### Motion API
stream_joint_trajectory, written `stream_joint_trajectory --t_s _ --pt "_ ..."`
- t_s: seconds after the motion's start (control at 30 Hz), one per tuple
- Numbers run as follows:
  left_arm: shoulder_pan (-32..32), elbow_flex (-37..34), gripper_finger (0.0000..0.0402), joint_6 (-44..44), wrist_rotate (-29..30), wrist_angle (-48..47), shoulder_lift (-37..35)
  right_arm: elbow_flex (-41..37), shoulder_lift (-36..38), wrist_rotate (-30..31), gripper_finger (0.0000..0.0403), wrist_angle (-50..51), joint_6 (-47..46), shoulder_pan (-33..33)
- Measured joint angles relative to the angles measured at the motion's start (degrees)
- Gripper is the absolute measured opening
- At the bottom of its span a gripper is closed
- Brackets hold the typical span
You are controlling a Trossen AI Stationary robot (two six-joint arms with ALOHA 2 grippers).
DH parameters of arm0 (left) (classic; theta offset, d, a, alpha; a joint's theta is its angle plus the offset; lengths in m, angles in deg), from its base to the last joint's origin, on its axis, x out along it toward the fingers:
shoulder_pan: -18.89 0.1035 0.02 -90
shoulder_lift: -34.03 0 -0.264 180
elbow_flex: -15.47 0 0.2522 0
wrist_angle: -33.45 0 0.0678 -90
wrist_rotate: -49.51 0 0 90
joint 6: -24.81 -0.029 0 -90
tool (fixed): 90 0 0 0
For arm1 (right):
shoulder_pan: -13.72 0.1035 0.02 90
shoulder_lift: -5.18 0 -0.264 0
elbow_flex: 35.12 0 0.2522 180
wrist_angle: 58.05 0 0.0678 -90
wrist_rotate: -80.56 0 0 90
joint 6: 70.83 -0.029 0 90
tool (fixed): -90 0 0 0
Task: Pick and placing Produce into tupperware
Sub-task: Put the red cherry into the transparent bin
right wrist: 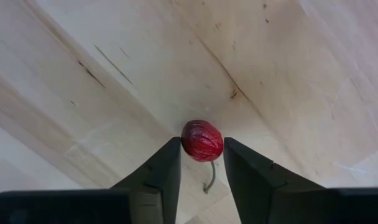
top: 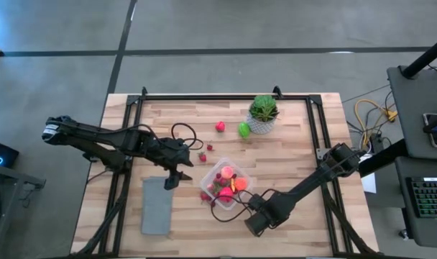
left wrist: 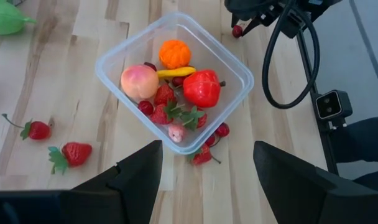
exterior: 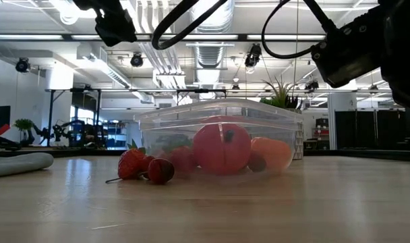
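Beside the clear box from overhead, the right gripper is hovering low, while up close its fingers are pinching a small red cherry across its round, light, likely slippery body, and the left gripper is waiting partly open.

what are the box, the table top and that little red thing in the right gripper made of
Box: clear, glossy plastic; the fruit shows through its walls. Table top: pale wood planks with visible grain and seams, matte. Cherry between the right gripper fingers: dark red with a smooth sheen, probably plastic or rubber.
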Motion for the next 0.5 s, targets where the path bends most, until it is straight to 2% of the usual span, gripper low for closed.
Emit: stream_joint_trajectory --t_s 0.5 --pt "0.0 -0.1 0.0238 0.0 0.1 0.5 0.0 -0.7 0.0 0.0 0.0081 -0.5 0.0 0.0"
